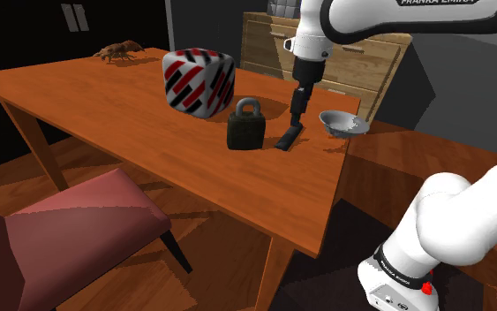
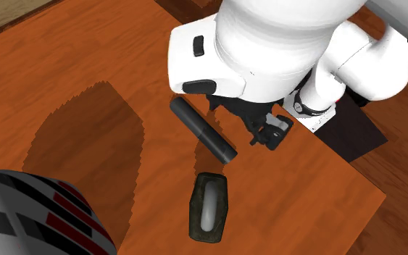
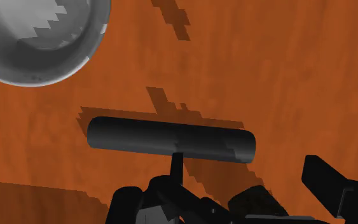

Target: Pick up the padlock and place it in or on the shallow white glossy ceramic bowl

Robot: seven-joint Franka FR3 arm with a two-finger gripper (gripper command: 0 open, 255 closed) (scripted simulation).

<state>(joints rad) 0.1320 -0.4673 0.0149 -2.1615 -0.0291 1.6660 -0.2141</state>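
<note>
One padlock [image 1: 245,124] stands upright on your table [image 1: 105,106], with nothing touching it. Just beside the padlock, toward the shoulder view's right, you have a black cylinder [image 1: 288,137] lying flat. Your gripper [image 1: 300,104] hangs over it, fingers apart and clasping nothing. Farther from the padlock on that same side sits the bowl [image 1: 343,122]. Behind the padlock stands a striped cube [image 1: 199,81].
</note>
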